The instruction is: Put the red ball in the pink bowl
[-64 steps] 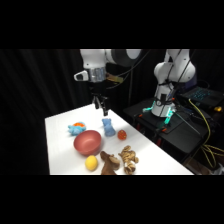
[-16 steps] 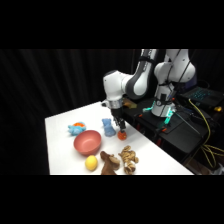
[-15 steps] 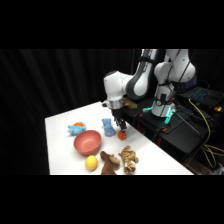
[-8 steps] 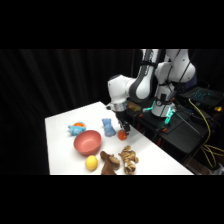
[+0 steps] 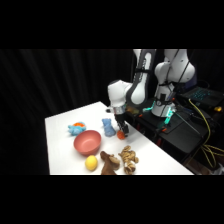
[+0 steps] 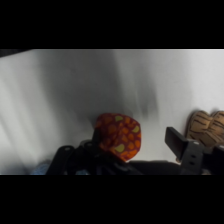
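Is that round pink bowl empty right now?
Empty: the pink bowl shows a bare inside, and the small red ball sits on the table under the gripper.

Arm down from above the table's far edge to the red ball

Gripper has dropped from high over the far side of the table to table level, now right at the red ball beside the blue toy. Arm now bent low over the far right edge. In the wrist view the ball sits between the fingers. Ball hasn't visibly shifted on the table.
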